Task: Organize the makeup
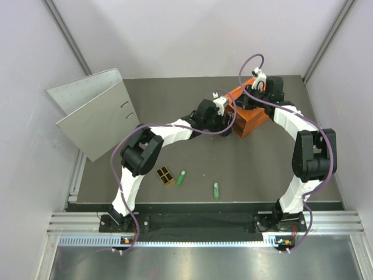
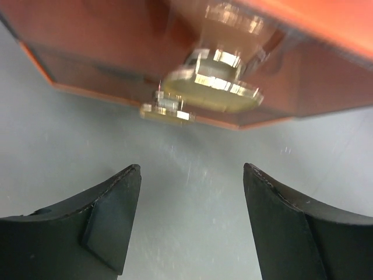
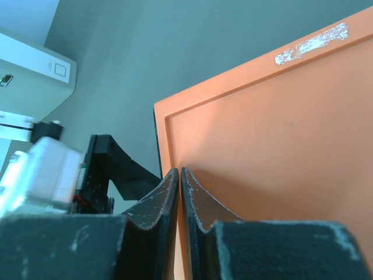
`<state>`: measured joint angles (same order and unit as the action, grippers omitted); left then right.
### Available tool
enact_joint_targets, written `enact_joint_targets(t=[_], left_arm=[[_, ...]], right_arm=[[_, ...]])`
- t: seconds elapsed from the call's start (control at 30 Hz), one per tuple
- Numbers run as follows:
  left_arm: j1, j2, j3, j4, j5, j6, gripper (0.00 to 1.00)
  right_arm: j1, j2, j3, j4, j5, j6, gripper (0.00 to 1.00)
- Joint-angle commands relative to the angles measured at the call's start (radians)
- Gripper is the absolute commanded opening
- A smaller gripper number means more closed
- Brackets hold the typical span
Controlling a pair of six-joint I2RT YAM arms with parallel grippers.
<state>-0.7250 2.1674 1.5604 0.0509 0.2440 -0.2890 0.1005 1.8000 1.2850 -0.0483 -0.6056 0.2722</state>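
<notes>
Nearby, left gripper [image 2: 192, 170] spread, drawer box [image 2: 99, 55] edge

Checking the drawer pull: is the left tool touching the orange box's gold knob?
Apart. Left wrist view shows bare table between the left tool's fingers and the gold knob.

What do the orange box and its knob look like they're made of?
The orange box looks like plastic with a smooth, fairly matte finish: even colour, a moulded raised rim along the top, and a scuffed patch of white residue. The knob looks like polished gold-toned metal, perhaps plated plastic: it throws bright mirror-like glints, though the view is blurred.
</notes>
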Motion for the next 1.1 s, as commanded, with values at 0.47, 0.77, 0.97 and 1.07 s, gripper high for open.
enact_joint_targets(t=[0.47,0.77,0.97,1.07], left_arm=[[0.003,0.084,0.039,0.240,-0.029,0.090,0.74],[0.004,0.111,0.049,0.333,-0.048,0.119,0.71],[0.002,0.143,0.076,0.342,-0.049,0.108,0.68],[0.004,0.163,0.101,0.340,-0.051,0.100,0.66]], right_arm=[[-0.004,0.159,-0.038,-0.375,0.153,-0.077,0.09],[-0.004,0.170,-0.035,-0.378,0.152,-0.077,0.09],[-0.004,0.177,-0.023,-0.384,0.153,-0.079,0.09],[-0.004,0.183,-0.015,-0.390,0.153,-0.082,0.09]])
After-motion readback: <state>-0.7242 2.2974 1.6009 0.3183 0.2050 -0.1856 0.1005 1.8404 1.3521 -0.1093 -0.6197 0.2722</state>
